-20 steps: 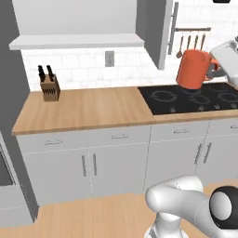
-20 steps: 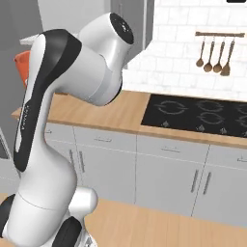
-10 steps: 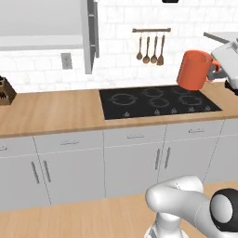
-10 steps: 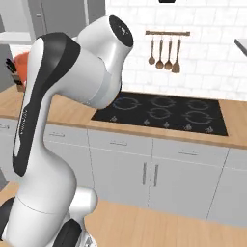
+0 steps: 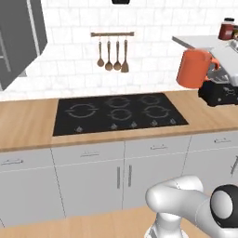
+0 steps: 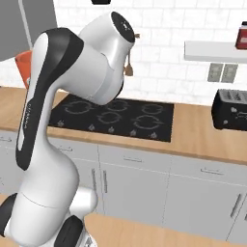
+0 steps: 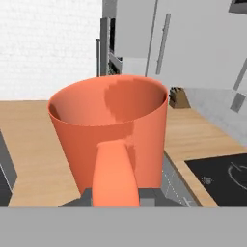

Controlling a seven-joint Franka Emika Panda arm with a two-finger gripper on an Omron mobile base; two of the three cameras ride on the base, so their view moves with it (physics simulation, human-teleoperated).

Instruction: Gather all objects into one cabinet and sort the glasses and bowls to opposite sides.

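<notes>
An orange mug (image 5: 194,69), one of the glasses, hangs in the air at the right above the counter, with my gripper (image 5: 214,69) shut on its handle. In the hand view the mug (image 7: 111,130) stands upright right in front of the camera, empty, its handle (image 7: 114,178) pinched at my gripper (image 7: 116,197). An edge of the mug (image 6: 22,65) peeks out behind the arm in the right base view. The grey cabinet (image 5: 18,39) with its long bar handle hangs at the upper left, and the cabinet (image 7: 166,43) also shows beyond the mug. The bowls are out of view.
A black hob (image 5: 118,114) is set into the wooden counter (image 5: 25,123), with wooden utensils (image 5: 111,56) hanging above it. A black toaster (image 6: 231,108) stands at the right under a white shelf (image 6: 212,50) bearing a dark red jar (image 6: 241,36). A knife block (image 7: 177,98) sits further along the counter.
The whole picture has slid left in both base views, so the base has driven right along the counter. The mug stays in my gripper, unchanged.
</notes>
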